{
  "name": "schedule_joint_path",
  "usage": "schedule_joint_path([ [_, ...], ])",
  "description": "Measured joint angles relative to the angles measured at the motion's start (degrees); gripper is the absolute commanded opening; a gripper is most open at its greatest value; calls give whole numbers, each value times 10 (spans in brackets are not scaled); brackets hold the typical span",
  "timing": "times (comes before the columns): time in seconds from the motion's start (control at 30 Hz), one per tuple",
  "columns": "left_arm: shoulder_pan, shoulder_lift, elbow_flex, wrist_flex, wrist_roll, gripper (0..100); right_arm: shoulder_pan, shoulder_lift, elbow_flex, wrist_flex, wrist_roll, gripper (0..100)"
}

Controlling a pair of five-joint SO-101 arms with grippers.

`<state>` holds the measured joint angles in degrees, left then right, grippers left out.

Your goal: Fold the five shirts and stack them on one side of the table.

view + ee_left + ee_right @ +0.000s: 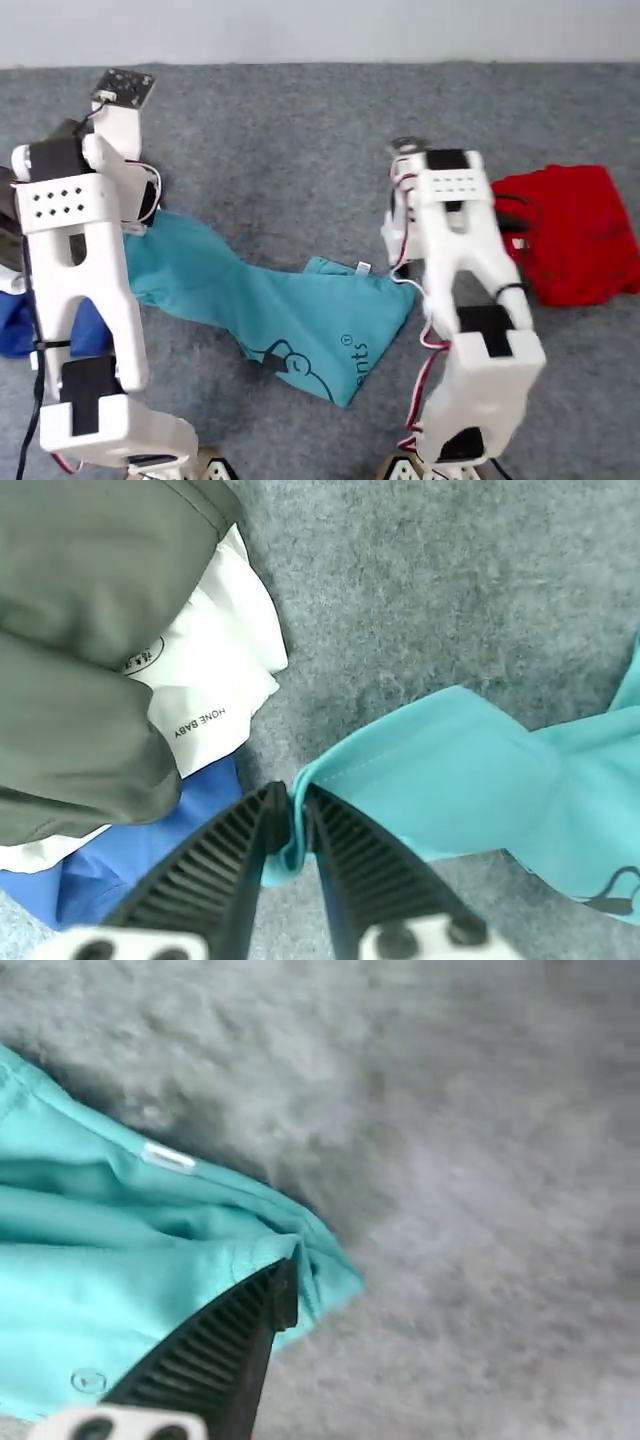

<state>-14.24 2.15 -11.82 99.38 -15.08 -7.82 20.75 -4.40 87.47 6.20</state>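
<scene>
The teal shirt lies spread across the counter between the two arms. The left tool is clamped on one edge of it, probably to draw the cloth taut for folding. The right tool sits at the opposite corner; it is open and holds nothing. A red shirt lies apart, beside the right arm.

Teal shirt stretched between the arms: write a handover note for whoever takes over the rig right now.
Left gripper: shut on one edge of the teal shirt.
Right gripper: at the shirt's opposite corner, near the collar tag; open, holding nothing.
Teal shirt: unfolded and twisted, mid-table.
Red shirt: alone beside the right arm.
Dark grey shirt, white shirt, blue shirt: heaped by the left arm.
Done: no single stack yet.
Left: fold the teal shirt, then gather all five on one side.
</scene>
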Motion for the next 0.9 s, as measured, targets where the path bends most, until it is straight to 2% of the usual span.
schedule_joint_path([
  [0.13,0,0,20,0,0,13,-35,18,0,-4,2,724],
  [0.23,0,0,40,0,0,13,-35,18,0,-4,2,724],
  [0.53,0,0,72,-23,0,13,-58,-33,-75,106,2,724],
  [0.73,0,0,72,-23,0,13,-62,-35,-90,129,73,723],
  [0.9,0,0,72,-23,0,13,-62,-48,-90,130,41,723],
])
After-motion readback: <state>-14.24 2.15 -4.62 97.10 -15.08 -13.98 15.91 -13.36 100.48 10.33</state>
